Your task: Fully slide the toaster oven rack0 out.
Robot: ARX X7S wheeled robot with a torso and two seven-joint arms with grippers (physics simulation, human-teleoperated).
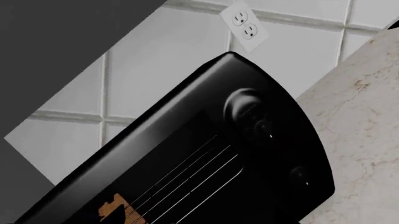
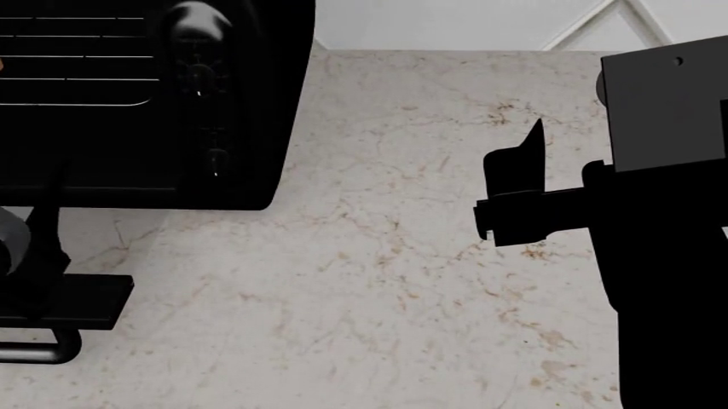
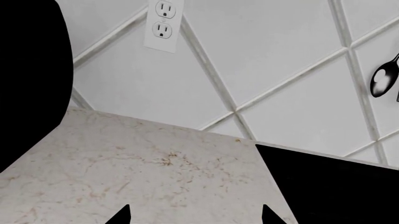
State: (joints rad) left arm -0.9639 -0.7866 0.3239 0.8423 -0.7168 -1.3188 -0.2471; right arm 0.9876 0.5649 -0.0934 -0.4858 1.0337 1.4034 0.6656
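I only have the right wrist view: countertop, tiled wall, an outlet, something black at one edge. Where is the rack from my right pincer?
Observer: In the head view, rack0 shows within the toaster oven, well left of the right pincer, which hovers open over bare countertop.
Operator: Is the door out of the way?
Observer: It looks lowered. Its bar handle lies low, toward the robot, below the rods.
Operator: Anything on the rack?
Observer: The left wrist view shows a small orange-brown item by the rods. I can't tell what it is.
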